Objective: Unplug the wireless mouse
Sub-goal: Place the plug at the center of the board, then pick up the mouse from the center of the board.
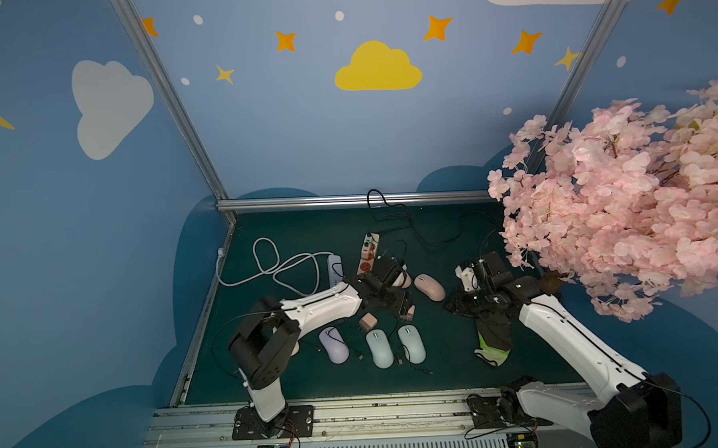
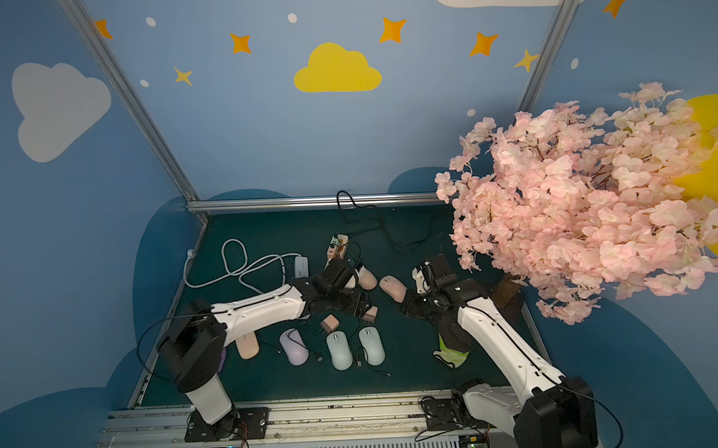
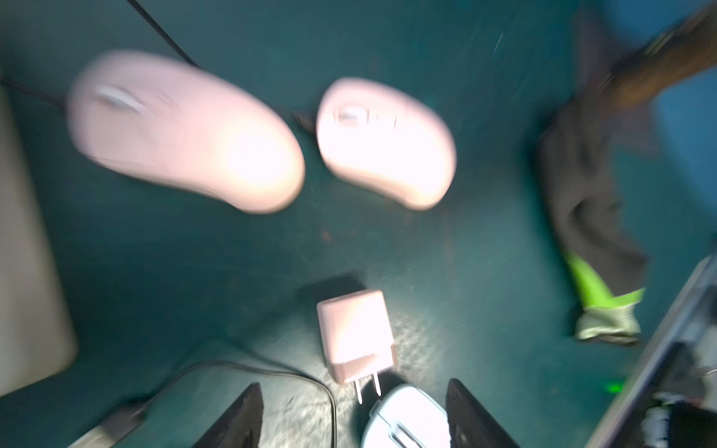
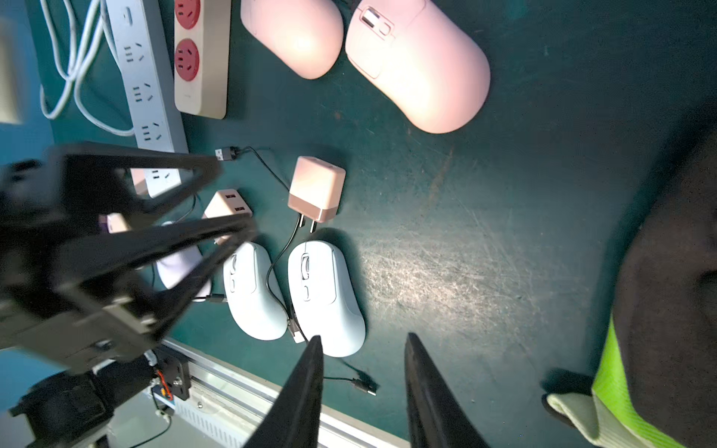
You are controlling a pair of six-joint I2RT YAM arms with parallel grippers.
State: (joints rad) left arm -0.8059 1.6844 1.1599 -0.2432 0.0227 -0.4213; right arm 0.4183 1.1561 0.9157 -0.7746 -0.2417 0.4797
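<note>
Landmark: pink charger (image 4: pixel 316 189), lying flat on the green counter (image 4: pixel 485 240), prongs bare.

Left hand (image 3: pixel 353 384): fingers spread wide and empty, hovering over the charger's prong end. The charger lies loose on the counter, not gripped. The left wrist view is blurred.

Right hand (image 4: pixel 364 340): fingers parted with nothing between them, hanging above the counter near the charger, out past its prongs.

Mice:
- Blue mouse (image 4: pixel 326 294) sits just beyond the prongs, almost touching them.
- Second blue mouse (image 4: pixel 252 291) lies alongside it.
- Black cable (image 4: pixel 277 267) passes the charger and runs down between the two.
- The cable's USB plug (image 4: pixel 226 153) lies on the counter beside the charger, in no socket.
- Cannot tell whether the cable's other end sits in either mouse.

Around the charger:
- Pink mouse (image 4: pixel 417 66) and second pink mouse (image 4: pixel 291 35) lie side by side off the end opposite the prongs.
- Second charger (image 4: pixel 227 203) is just beside the first, partly behind the left hand's fingers.
- Beige power strip (image 4: pixel 200 58) and white power strip (image 4: pixel 147 89) lie farther off on that same side.
- Black-and-green cloth (image 4: pixel 659 271) is well apart on the opposite side.
</note>
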